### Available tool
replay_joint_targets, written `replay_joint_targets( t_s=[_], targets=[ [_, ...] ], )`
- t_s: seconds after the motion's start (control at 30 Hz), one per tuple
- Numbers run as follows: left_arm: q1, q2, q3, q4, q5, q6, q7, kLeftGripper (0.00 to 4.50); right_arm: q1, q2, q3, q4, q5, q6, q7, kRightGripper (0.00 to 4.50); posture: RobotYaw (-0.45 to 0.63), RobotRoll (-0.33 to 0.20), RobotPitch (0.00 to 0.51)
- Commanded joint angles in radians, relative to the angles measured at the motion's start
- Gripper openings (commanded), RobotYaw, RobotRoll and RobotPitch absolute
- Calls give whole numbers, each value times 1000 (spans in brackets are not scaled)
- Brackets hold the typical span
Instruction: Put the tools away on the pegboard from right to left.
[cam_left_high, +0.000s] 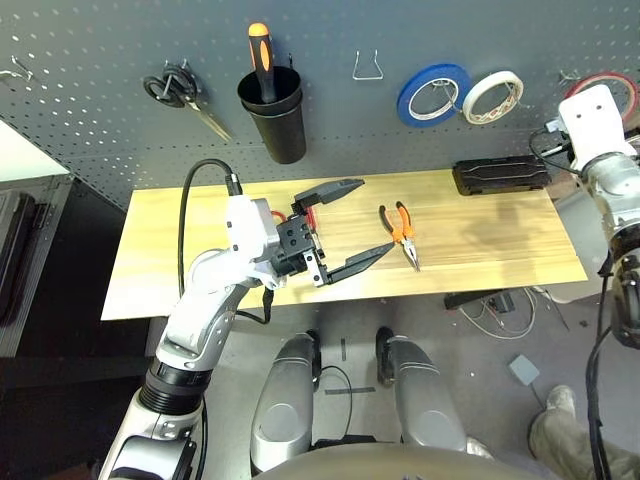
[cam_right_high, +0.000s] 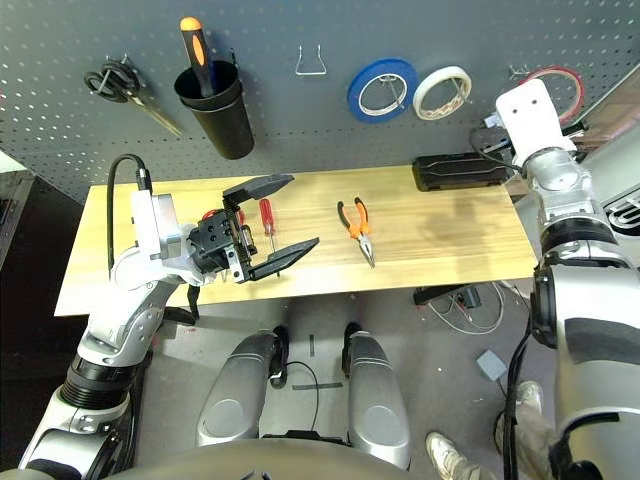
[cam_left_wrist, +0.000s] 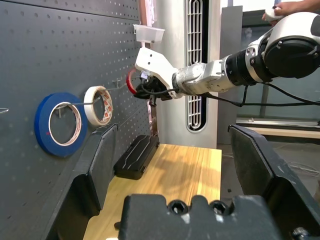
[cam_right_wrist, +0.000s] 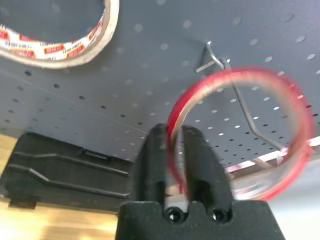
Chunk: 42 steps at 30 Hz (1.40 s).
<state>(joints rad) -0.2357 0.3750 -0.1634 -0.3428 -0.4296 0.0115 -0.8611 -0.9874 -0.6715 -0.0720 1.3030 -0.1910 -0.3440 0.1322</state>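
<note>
The first step is in hand: the red tape ring (cam_right_wrist: 240, 135), the rightmost of the tools, is being hung on the pegboard (cam_left_high: 330, 110). In the right wrist view the ring is already threaded over a metal hook (cam_right_wrist: 240, 107), and the right end effector (cam_right_wrist: 174, 150) has its two black fingers on either side of the ring's band, with only a narrow gap between them. I cannot tell whether they pinch the band or have just let it loose. From the head camera the ring sits at the far right of the pegboard, beside the white tape roll (cam_left_high: 492, 96) and the blue tape roll (cam_left_high: 433, 94).

The left end effector (cam_left_high: 345, 225) hovers over the tabletop (cam_left_high: 480, 240) with its fingers spread wide and nothing between them. The orange-handled pliers (cam_left_high: 400, 230) lie flat on the tabletop, just to the right of it. The red-handled screwdriver (cam_right_high: 266, 218) lies between its fingers' line and the pegboard side, partly hidden.

In my judgement, the next move calls for the right fingers to open fully and draw straight back, so that the ring is not pulled off the hook. After that, the pliers are the next tool in the right-to-left order. A risk is that the thin ring swings and slips from the hook when the fingers leave.
</note>
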Motion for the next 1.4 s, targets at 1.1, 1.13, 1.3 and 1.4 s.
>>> replay_joint_targets(
  t_s=[1.1,1.13,1.3,1.4],
  targets=[
    [41,195,-38,79,173,124,-19,4500,643,276,-12,-922,356,645,249,4481,199,0,258],
    [39,204,-43,82,188,130,-19,4500,629,281,-6,-925,365,702,260,4481,199,0,258],
    [29,248,-68,103,266,179,-4,4500,546,317,14,-902,381,860,294,4481,204,0,263],
    [23,260,-78,116,308,209,10,4500,484,342,33,-865,378,935,303,4481,210,0,271]
  ],
)
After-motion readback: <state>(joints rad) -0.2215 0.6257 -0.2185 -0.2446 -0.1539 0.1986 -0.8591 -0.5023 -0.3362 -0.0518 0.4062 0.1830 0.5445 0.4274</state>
